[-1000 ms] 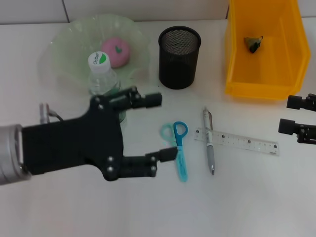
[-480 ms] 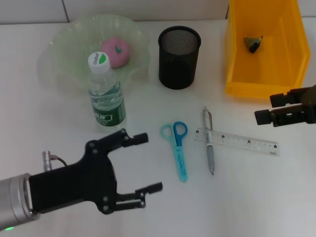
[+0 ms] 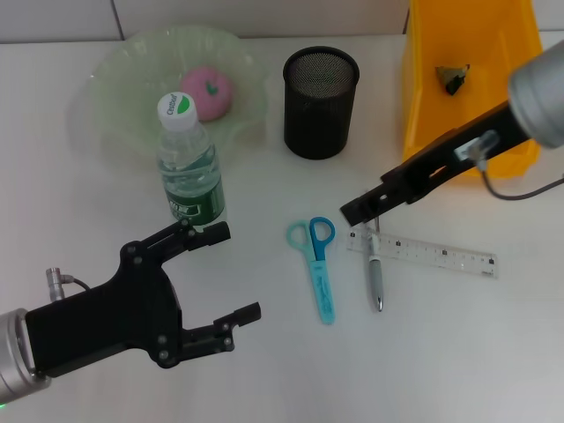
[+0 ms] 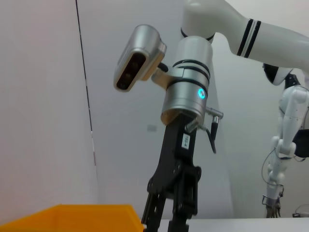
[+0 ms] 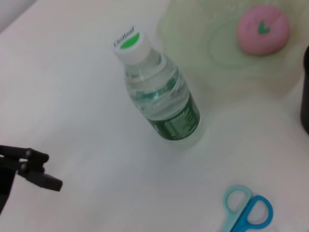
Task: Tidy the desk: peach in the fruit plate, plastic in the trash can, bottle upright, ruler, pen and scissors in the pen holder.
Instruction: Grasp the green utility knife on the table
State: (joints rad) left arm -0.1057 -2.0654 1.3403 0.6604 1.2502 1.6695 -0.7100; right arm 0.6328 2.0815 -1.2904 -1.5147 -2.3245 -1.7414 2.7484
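The pink peach (image 3: 208,92) lies in the green fruit plate (image 3: 115,97). The water bottle (image 3: 189,167) stands upright in front of the plate. The blue scissors (image 3: 322,269), the silver pen (image 3: 375,273) and the clear ruler (image 3: 441,256) lie flat on the desk in front of the black mesh pen holder (image 3: 320,101). A plastic scrap (image 3: 454,77) lies in the yellow bin (image 3: 467,150). My left gripper (image 3: 233,273) is open and empty, below the bottle. My right gripper (image 3: 357,211) hovers over the pen's top end.
The right wrist view shows the bottle (image 5: 161,101), the peach (image 5: 263,29), the scissors' handles (image 5: 246,212) and a left fingertip (image 5: 34,169). The left wrist view shows the right arm (image 4: 186,96) above the bin's edge (image 4: 72,217).
My left gripper has drawn back from the bottle toward the near left, staying open. My right arm has swung in from the right edge to above the pen's top end.
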